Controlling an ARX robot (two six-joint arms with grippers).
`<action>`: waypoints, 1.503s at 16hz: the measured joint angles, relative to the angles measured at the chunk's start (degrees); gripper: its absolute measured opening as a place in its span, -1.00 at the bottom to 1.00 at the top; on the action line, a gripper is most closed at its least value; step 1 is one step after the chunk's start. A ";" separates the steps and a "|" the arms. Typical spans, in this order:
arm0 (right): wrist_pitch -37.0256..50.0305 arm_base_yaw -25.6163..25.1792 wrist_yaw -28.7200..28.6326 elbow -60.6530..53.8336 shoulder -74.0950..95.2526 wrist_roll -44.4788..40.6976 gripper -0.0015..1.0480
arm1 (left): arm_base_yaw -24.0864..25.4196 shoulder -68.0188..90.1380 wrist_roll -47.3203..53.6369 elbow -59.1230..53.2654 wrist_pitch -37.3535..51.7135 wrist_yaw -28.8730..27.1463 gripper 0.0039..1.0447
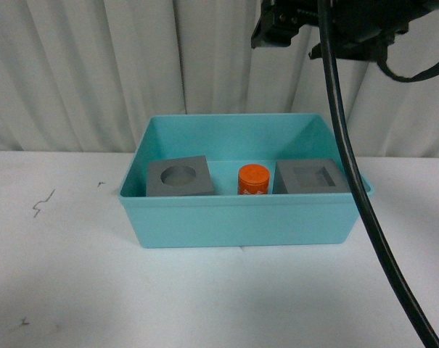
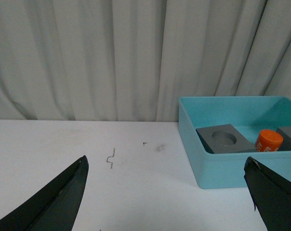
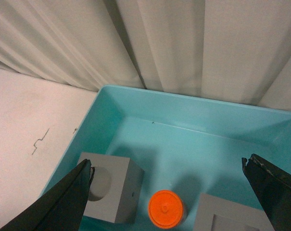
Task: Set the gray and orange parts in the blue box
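**Three parts in the blue box**

Inside the blue box [image 1: 241,225], on the white table [image 1: 74,275], sit all three parts in a row along the near wall. The box is a light turquoise plastic bin with a rim, rectangular, far wider than any part it holds. There are two gray cubes and one orange cylinder. The gray cube with the round recess [image 1: 180,177] is matte and lies at the left end, slightly tilted, its recess facing up. The orange cylinder [image 1: 252,179] stands upright in the middle, smaller than the cubes, with white print low on its side, too small to read. The gray cube with the square recess [image 1: 310,176] sits at the right end, near the box's right wall. The cylinder stands apart from both cubes.

The right tool [image 3: 169,192] hangs above the box, looking down into it; its two dark fingers [image 3: 63,202] are spread wide, with nothing between them. In the front view the right arm's dark body [image 1: 335,22] shows high above the box, a black cable [image 1: 357,188] trailing down from it. The left tool [image 2: 167,197] is off to the left of the box, well above the bare table, its fingers also spread wide and empty.
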 joint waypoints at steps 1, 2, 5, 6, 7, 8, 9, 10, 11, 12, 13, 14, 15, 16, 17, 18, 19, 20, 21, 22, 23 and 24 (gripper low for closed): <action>4.17 0.55 2.95 -3.69 -3.10 -1.62 0.85 | 0.00 0.00 0.00 0.00 0.00 -0.02 0.88; 17.46 1.53 12.57 -10.49 -6.05 -3.39 0.69 | 0.00 0.00 0.00 0.02 0.00 0.07 0.88; 41.11 -2.12 28.46 -37.29 -25.70 -5.51 0.02 | 0.07 0.00 0.00 0.00 0.00 -0.07 0.88; 44.44 -4.11 28.41 -42.42 -30.49 -5.66 -0.19 | 0.07 0.00 0.00 0.00 0.02 -0.04 0.88; 45.88 -5.16 27.32 -48.24 -33.62 -5.70 -0.43 | 0.07 0.00 0.00 0.00 0.02 0.02 0.88; 46.12 -5.64 25.81 -52.96 -34.64 -5.81 -0.64 | 0.07 0.00 0.00 0.00 0.02 0.02 0.88; 46.40 -6.60 24.22 -58.07 -36.11 -5.90 -0.92 | 0.07 0.00 0.00 0.00 0.00 -0.02 0.88; 47.25 -7.82 23.23 -61.11 -39.12 -6.14 -0.96 | 0.07 -0.02 0.00 0.02 0.02 -0.02 0.88; 48.19 -9.29 22.27 -64.06 -43.85 -6.14 -0.97 | 0.07 -0.02 0.00 0.00 0.00 -0.02 0.88; 47.95 -10.12 21.49 -66.73 -46.38 -6.14 -0.97 | 0.07 0.00 0.00 0.00 0.00 0.00 0.88; 47.39 -10.38 20.94 -68.46 -47.50 -6.14 -0.97 | 0.07 0.00 0.00 0.02 0.00 0.00 0.88; 46.82 -11.02 20.31 -69.96 -48.83 -6.14 -0.97 | 0.07 -0.02 0.00 0.00 0.00 0.00 0.88; 46.23 -11.43 19.74 -71.43 -50.97 -6.14 -0.96 | 0.07 -0.02 0.00 0.00 0.00 0.00 0.88; 45.72 -11.87 19.15 -72.59 -53.48 -6.14 -0.96 | 0.07 0.00 0.00 0.00 0.00 0.00 0.88; 44.96 -12.72 18.53 -73.55 -55.56 -6.14 -0.97 | 0.07 0.00 0.00 0.02 0.00 0.02 0.88; 43.56 -15.85 15.28 -74.93 -57.92 -6.14 -0.97 | 0.07 0.00 0.00 0.02 0.00 0.02 0.88; 42.14 -16.96 15.28 -75.91 -59.82 -6.12 -0.97 | 0.07 0.00 0.00 0.02 0.00 -0.04 0.88; 41.09 -16.90 14.93 -76.67 -61.70 -6.12 -0.97 | 0.07 -0.02 0.00 0.00 0.00 0.00 0.88; 39.80 -16.61 14.69 -77.35 -63.93 -6.12 -0.97 | 0.07 0.00 0.00 0.00 0.00 0.00 0.88; 38.18 -16.57 14.69 -78.18 -66.55 -6.14 -0.97 | 0.07 -0.02 0.00 0.00 0.00 0.00 0.88; 39.89 -16.57 14.69 -79.65 -67.60 -6.14 -0.97 | 0.07 0.00 0.00 0.02 0.00 -0.02 0.88; 39.17 -16.57 14.69 -80.91 -68.43 -6.14 -0.97 | 0.07 -0.02 0.00 0.00 0.00 0.02 0.88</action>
